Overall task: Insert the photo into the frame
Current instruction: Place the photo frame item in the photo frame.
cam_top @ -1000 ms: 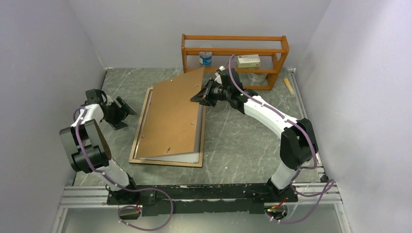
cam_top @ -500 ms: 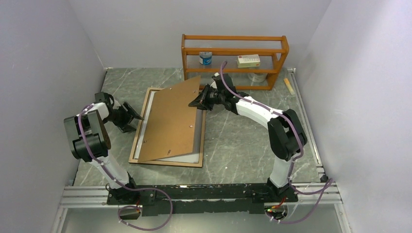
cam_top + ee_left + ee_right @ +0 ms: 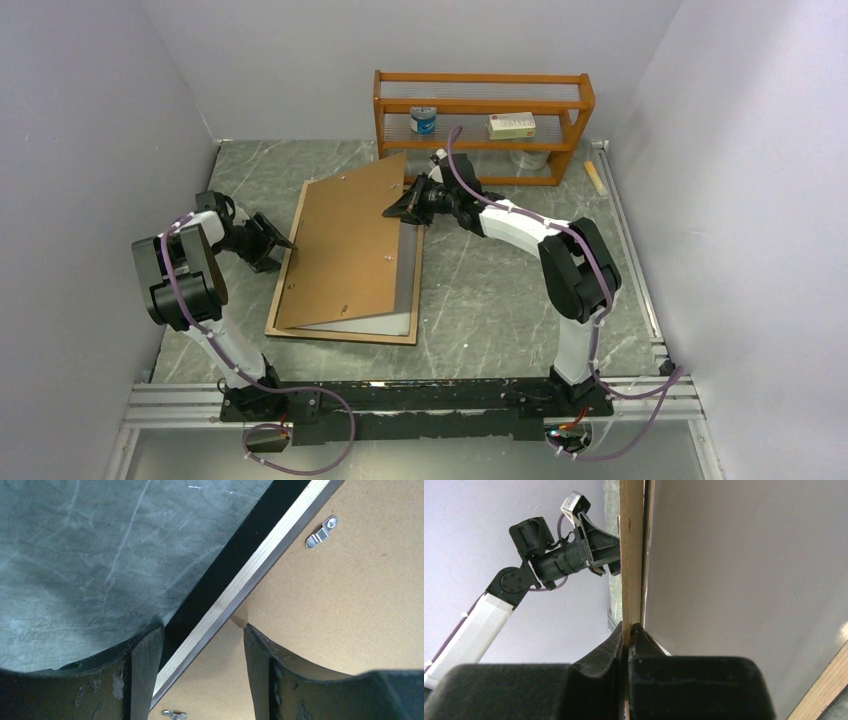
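Leaning over the frame [image 3: 345,336], the backing board [image 3: 345,245] hides its inside.

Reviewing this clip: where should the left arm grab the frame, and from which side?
Probably the frame's left long rail, approached from the outer left. It is narrow, exposed and lies between the open left gripper's fingers. The backing board, pinched by the right gripper and tilted up, covers the inside.

We bring left gripper [image 3: 279,243] onto frame [image 3: 340,334] edge, jaws narrowing; right gripper [image 3: 396,209] swings backing [image 3: 345,248] lower, leftward.
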Tool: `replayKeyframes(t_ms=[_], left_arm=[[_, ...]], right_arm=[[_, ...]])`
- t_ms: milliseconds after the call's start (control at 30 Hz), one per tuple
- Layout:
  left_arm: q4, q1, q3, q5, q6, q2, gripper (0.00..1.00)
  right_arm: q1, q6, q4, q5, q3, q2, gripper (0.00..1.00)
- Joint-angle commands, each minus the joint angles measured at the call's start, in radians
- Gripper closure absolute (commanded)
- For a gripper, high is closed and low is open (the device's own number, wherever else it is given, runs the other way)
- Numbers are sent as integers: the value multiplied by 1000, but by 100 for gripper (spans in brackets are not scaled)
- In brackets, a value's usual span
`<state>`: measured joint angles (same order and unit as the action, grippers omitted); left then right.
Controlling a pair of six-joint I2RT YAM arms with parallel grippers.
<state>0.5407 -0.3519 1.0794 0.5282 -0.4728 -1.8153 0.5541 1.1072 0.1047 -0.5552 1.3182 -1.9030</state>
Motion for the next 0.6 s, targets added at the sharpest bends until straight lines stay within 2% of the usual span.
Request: replayKeyframes(t_ms=[0,567], left_arm=[[11,3,24,23,2,-14,35],[12,6,20,34,-2,-26,37]], right_arm=[[-8,-8,125,-18,27,-4,100],[-28,-23,130,13,9,-51,100]])
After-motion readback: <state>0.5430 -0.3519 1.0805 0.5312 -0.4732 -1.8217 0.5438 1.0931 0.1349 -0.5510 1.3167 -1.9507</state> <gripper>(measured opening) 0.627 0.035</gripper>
